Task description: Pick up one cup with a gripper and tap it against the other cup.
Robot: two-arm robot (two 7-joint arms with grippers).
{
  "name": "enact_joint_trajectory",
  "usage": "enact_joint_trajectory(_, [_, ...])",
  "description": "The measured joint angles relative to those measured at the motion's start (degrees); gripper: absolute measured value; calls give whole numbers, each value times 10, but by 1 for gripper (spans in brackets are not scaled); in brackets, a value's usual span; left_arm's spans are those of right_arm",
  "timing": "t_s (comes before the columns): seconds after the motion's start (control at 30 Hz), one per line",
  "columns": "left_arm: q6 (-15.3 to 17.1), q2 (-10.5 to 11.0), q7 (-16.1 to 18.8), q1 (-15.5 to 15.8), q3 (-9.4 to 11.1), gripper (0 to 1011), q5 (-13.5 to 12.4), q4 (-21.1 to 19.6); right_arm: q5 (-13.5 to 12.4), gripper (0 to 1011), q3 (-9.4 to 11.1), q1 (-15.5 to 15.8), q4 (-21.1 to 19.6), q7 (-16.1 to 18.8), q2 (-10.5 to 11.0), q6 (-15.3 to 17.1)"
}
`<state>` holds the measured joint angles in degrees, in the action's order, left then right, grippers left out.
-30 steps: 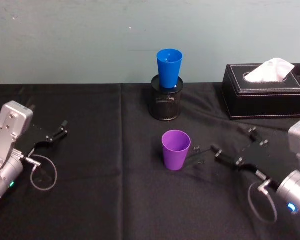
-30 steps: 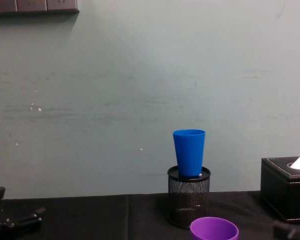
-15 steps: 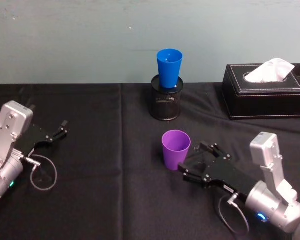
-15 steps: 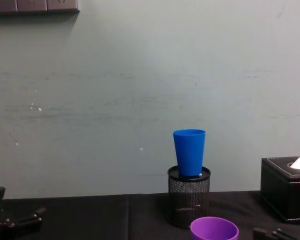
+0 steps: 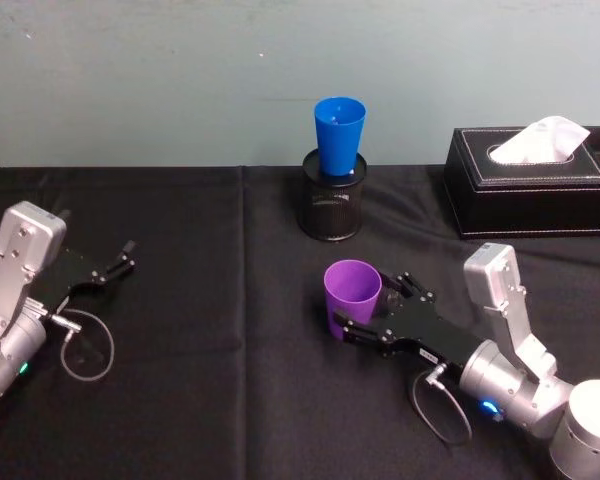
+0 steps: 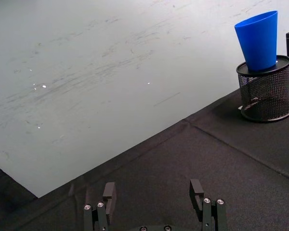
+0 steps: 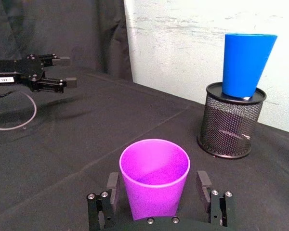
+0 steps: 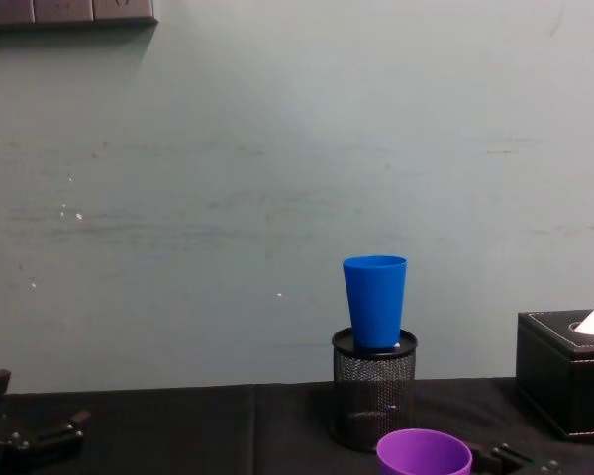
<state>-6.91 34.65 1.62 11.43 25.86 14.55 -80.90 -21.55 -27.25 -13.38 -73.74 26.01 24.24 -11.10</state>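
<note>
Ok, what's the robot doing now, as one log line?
right pincer: open, straddling purple cup | purple cup: upright, not lifted | blue cup: standing on mesh holder | left pincer: open, idle, far left

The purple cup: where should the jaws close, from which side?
Its side wall at mid-height, approached from the robot's right: the purple cup stands upright, and the right gripper has open jaws either side of it. The left gripper rests far left.

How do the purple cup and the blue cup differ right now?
The purple cup stands on the black cloth; the blue cup sits raised on the mesh pen holder. The purple cup is between the open fingers of the right hand; the blue cup is free of either hand. Both are upright, plain and tapered.
</note>
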Motion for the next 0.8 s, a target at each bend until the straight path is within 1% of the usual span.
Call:
enact_joint_trajectory(0.1, [0, 0, 0, 0, 0, 1000, 0, 0, 3, 1004, 1, -11, 17, 6, -13, 0])
enact_joint_trajectory(0.37, [0, 0, 0, 0, 0, 1000, 0, 0, 9, 1004, 5, -23, 37, 15, -33, -2])
enact_joint_trajectory(0.6, [0, 0, 0, 0, 0, 1000, 0, 0, 18, 1004, 10, -28, 48, 21, -44, -9])
enact_joint_trajectory(0.8, [0, 0, 0, 0, 0, 1000, 0, 0, 18, 1004, 10, -28, 49, 22, -45, -9])
